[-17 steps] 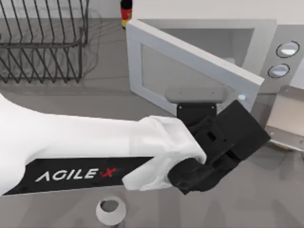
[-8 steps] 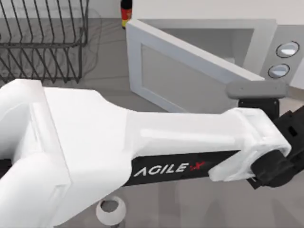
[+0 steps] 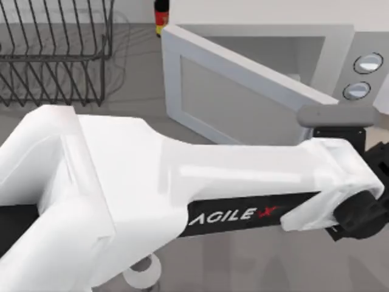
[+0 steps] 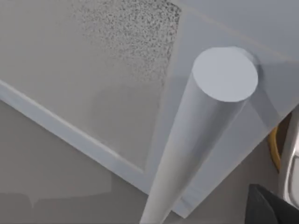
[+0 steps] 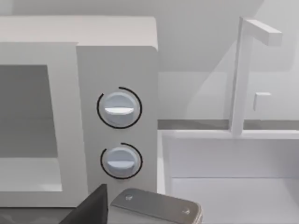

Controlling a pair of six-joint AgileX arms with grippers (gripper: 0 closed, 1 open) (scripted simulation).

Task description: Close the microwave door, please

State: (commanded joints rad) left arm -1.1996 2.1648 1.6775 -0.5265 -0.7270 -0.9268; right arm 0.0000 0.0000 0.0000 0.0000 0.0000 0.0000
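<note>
Your microwave door (image 3: 243, 85) stands ajar, swung out from the microwave (image 3: 340, 42) at the back right of the worktop (image 3: 134, 115), its free edge toward the dials (image 3: 368, 62). The left arm (image 3: 182, 201) reaches across the front, its wrist by that free edge; the left wrist view looks closely along the pale bar handle (image 4: 196, 140). You cannot tell whether the left hand is clenched or released. The door looks rigid, light and hinged, so a flat push near the handle, far from the hinge, should swing it shut; no grasp seems needed. A dish rack (image 3: 55, 48) sits back left.
</note>
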